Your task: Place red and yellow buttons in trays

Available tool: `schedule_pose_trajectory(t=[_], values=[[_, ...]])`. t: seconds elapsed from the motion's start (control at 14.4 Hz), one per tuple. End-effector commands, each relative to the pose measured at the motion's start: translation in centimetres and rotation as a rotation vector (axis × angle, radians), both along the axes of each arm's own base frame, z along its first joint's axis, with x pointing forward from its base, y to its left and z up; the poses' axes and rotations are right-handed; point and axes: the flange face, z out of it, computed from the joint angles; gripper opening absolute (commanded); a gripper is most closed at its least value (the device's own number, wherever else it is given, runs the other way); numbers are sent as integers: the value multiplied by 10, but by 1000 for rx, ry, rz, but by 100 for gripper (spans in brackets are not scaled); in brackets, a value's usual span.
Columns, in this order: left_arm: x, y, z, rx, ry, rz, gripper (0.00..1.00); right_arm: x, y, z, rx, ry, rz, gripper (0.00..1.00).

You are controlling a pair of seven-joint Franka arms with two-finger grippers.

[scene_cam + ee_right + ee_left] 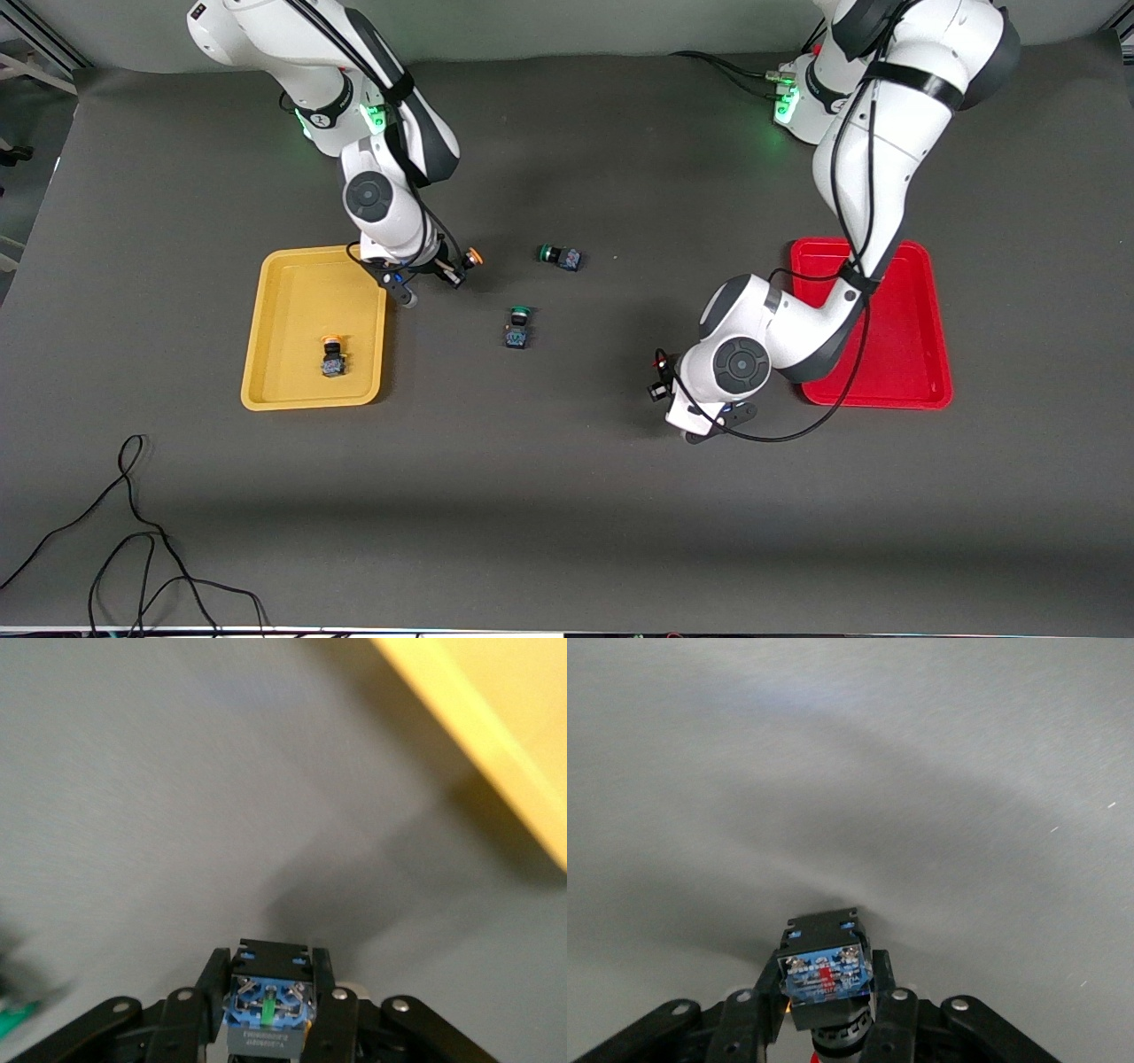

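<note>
Left gripper (663,379) hangs over bare table, off the red tray's (921,390) corner nearest the camera, toward the table's middle. Fingers (890,1028) clamped on a red-capped button (824,970); its blue terminal face looks toward the wrist camera, red cap barely seen from the front.

Yellow-capped button (332,354) lies in the yellow tray (283,390); long axis runs toward the bases, cap at that end.

Green-capped switch (518,326) sits mid-table, cap toward the bases. Second green-capped switch (561,256) lies farther from the camera, cap toward the right arm's end.

Right gripper (459,266) is over the table just beside the yellow tray's rim, closed on a second yellow-capped button (472,258); cap points toward the left arm's end.
</note>
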Motion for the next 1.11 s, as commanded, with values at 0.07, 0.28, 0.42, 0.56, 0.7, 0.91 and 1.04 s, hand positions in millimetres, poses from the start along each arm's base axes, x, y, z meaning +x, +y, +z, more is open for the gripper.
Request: schedule_pose_trajectory(t=[0.07,0.28,0.42,0.56,0.7,0.91,1.04], values=[[-2,53,103,80,56,-114,0,45,-112,74,93,-15,218,5],[-6,121,174,81,104,-220,0,60,-207,71,22,-19,352,10],[-8,183,198,60,108,-295,0,60,-229,57,-2,-4,392,13],[-5,251,193,9,104,-390,0,58,-232,48,-17,1,392,33],[-1,306,176,-31,70,-469,0,59,-233,56,-4,-15,388,100],[-21,331,106,-47,2,-499,0,80,-244,103,28,-122,370,100],[-31,327,75,-52,-33,-508,0,109,-246,162,57,-144,398,100]])
